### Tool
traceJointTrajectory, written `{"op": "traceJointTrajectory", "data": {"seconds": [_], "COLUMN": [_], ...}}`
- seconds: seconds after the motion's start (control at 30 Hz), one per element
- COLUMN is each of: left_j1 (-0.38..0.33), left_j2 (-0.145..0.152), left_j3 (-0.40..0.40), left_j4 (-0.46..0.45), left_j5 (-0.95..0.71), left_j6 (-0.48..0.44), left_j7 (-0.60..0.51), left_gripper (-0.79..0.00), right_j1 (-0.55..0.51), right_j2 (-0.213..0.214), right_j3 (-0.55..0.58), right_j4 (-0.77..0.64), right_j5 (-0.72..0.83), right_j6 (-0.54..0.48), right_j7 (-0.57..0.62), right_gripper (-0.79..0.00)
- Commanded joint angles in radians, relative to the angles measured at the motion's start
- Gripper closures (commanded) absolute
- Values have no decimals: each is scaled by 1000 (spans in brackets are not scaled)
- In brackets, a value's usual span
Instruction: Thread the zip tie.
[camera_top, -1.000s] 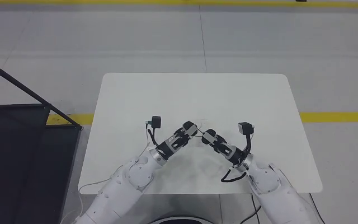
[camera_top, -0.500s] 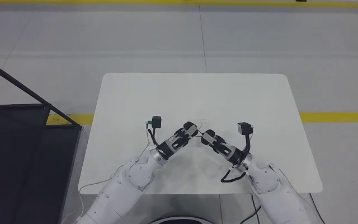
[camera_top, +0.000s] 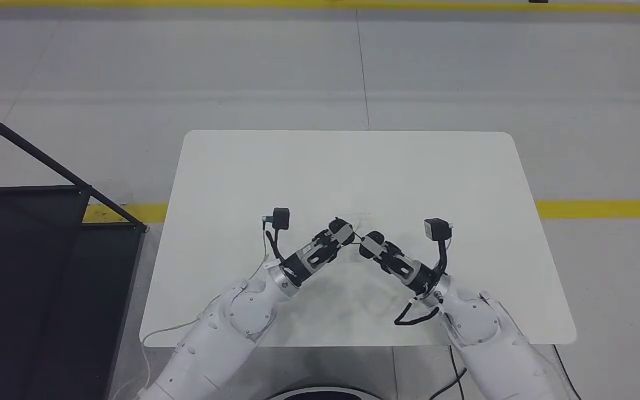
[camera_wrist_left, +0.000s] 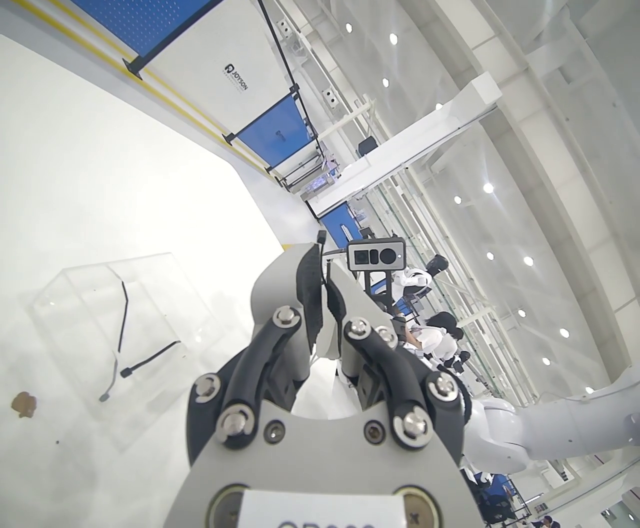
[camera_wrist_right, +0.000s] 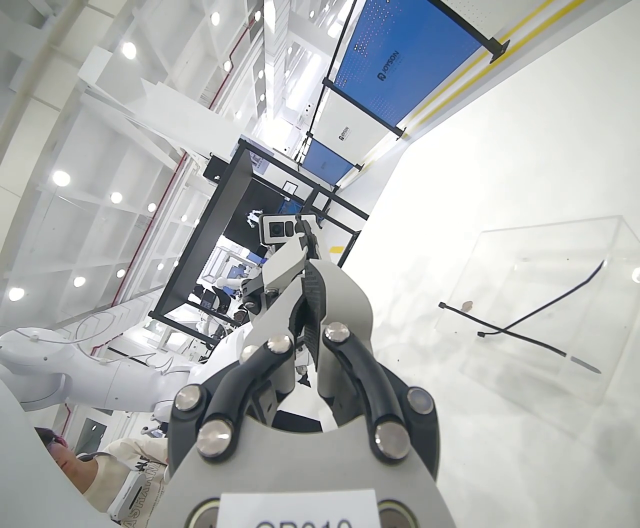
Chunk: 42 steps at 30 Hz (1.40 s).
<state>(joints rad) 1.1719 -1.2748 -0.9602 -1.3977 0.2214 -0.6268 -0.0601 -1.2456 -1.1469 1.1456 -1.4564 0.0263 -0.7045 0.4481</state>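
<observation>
Presently I am gripping the zip tie (camera_wrist_left: 320, 236) in my right pincer (camera_wrist_right: 306, 252), clamped tight, with my left pincer still closing on it, tips almost meeting above the table (camera_top: 450, 180); spare ties (camera_wrist_right: 501, 330) are lying in the clear box (camera_wrist_right: 550, 250).

The clear box (camera_wrist_left: 165, 300) was the one standing obstacle on the surface (camera_top: 450, 180), and its walls ringed the loose zip ties (camera_wrist_right: 502, 330) that lay crossed inside. On the robot's side of the box, the left gripper (camera_wrist_left: 322, 270) and right gripper (camera_wrist_right: 306, 250) hung tip to tip, only the right one pinched on the held zip tie (camera_wrist_left: 321, 239), with a narrow gap between them. A small brown speck (camera_wrist_left: 22, 404) lay near the box. Beyond the box and to either side of it, the surface lay open to its edges.
</observation>
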Motion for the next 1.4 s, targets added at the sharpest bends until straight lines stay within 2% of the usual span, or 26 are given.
{"op": "traceJointTrajectory", "data": {"seconds": [0.0,0.3,0.33,0.43,0.47,0.5,0.57,0.77,0.97,1.03,1.1,1.37], "left_j1": [1,4,3,4,4,5,5,10,45,65,90,218], "left_j2": [-1,-8,-9,-11,-11,-12,-13,-11,4,13,23,63], "left_j3": [-2,-10,-11,-14,-15,-15,-18,-46,-126,-163,-199,-367], "left_j4": [0,2,2,2,2,2,2,-7,-38,-54,-76,-163], "left_j5": [0,4,5,8,9,9,12,18,27,33,20,3], "left_j6": [0,1,2,3,3,3,2,0,-14,-16,-27,-59], "left_j7": [-1,-2,-3,-6,-7,-8,-8,-11,-22,-39,-69,-165], "left_gripper": [-126,-40,0,0,0,0,0,0,0,0,0,0], "right_j1": [0,-1,-1,-2,-2,-4,-6,-8,-35,-57,-95,-95], "right_j2": [0,-2,-3,-3,-3,-4,-5,-1,10,12,10,10], "right_j3": [1,2,3,4,5,6,6,22,58,70,86,86], "right_j4": [1,0,0,0,-1,-3,-7,-29,-125,-174,-228,-228], "right_j5": [-2,-4,-4,-8,-10,-13,-18,-45,-208,-297,-331,-331], "right_j6": [1,6,6,9,12,15,21,53,125,169,195,195], "right_j7": [-1,1,2,-1,-5,-10,-15,-1,-3,-46,-141,-141], "right_gripper": [0,0,0,0,-40,-329,-785,-785,-785,-785,-785,-785]}}
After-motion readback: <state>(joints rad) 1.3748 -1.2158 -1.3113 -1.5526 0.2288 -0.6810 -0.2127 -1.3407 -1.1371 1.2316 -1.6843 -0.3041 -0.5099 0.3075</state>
